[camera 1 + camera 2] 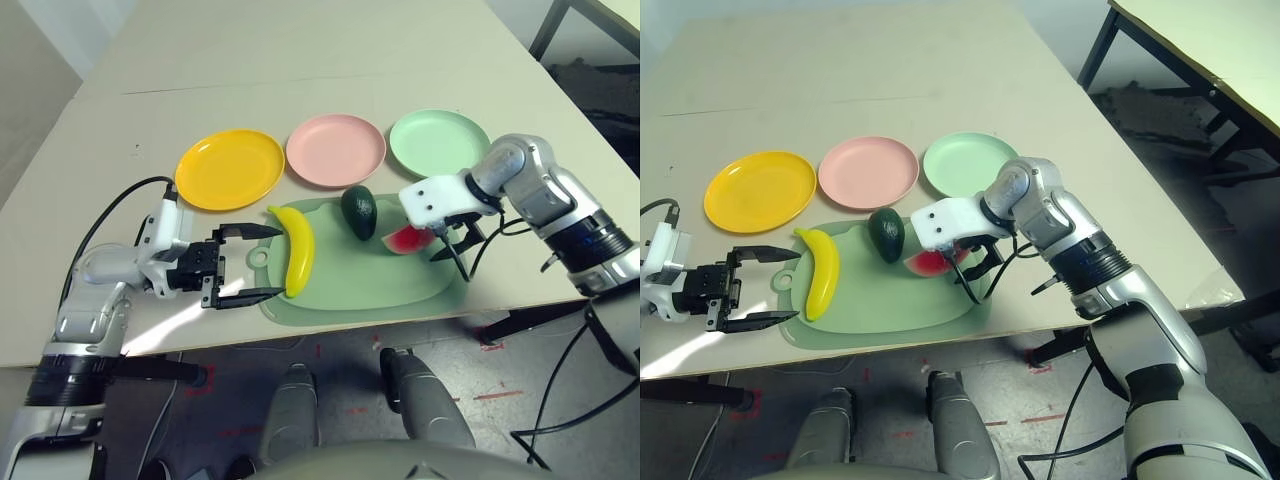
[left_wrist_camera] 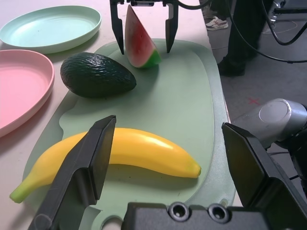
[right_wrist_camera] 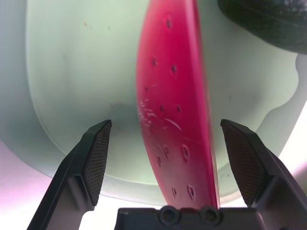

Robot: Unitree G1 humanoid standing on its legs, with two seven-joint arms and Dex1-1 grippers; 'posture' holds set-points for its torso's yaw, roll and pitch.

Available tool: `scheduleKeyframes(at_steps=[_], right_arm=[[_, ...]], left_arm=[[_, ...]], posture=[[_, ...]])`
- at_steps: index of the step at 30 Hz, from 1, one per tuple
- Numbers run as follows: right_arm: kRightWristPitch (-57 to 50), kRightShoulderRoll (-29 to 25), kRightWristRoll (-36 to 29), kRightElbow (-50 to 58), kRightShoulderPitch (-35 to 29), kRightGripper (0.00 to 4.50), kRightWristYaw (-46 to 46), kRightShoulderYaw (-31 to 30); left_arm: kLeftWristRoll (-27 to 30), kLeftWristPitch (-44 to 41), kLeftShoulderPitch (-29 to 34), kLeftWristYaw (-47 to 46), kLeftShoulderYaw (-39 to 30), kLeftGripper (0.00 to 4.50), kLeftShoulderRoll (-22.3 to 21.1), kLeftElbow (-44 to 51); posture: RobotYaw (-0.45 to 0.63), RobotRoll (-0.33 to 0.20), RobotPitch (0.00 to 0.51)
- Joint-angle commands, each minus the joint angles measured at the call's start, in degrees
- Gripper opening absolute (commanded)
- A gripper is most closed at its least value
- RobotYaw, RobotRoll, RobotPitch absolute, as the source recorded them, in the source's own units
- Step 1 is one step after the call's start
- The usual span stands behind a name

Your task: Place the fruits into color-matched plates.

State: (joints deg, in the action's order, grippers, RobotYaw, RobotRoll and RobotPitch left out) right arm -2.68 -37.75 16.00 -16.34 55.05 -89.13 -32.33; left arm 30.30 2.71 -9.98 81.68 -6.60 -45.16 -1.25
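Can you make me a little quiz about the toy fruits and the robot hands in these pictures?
1. True or false: the banana already lies on the yellow plate.
2. Which fruit stands between the open fingers of the right end effector? A avocado, B watermelon wedge, C banana.
3. Fill in: all three fruits sit on the pale green ____.

Key
1. False. The banana lies on the cutting mat, right in front of the open left end effector.
2. B. The watermelon wedge stands between the fingers, not yet gripped; the avocado lies beside it.
3. Cutting mat.
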Motion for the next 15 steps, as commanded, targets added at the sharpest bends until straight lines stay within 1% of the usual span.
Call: scheduleKeyframes(at_steps=[1,8,9,10,15], right_arm=[[1.0,0.6,0.9,-0.2,-0.9,4.47,0.7,-0.7],[1.0,1.4,1.6,-1.4,-0.9,4.47,1.3,-0.6],[0.7,1.4,1.5,-1.3,-0.9,4.15,1.1,-0.6],[0.6,1.4,1.5,-1.3,-1.0,4.00,1.0,-0.6],[0.3,1.1,1.6,-0.9,-1.2,2.25,0.4,-0.7]], left_arm=[[-0.7,0.4,0.6,0.3,0.0,4.50,-0.4,0.8],[-0.6,0.1,0.9,0.2,0.0,4.50,-0.5,1.2],[-0.6,0.1,0.8,0.2,-0.1,4.50,-0.6,1.2],[-0.6,0.1,0.8,0.2,-0.1,4.50,-0.6,1.2],[-0.5,0.0,0.9,0.3,-0.2,4.50,-0.9,1.3]], posture=[[-0.04,0.000,0.190],[-0.04,0.000,0.193],[-0.04,0.000,0.193],[-0.04,0.000,0.195],[-0.04,0.000,0.198]])
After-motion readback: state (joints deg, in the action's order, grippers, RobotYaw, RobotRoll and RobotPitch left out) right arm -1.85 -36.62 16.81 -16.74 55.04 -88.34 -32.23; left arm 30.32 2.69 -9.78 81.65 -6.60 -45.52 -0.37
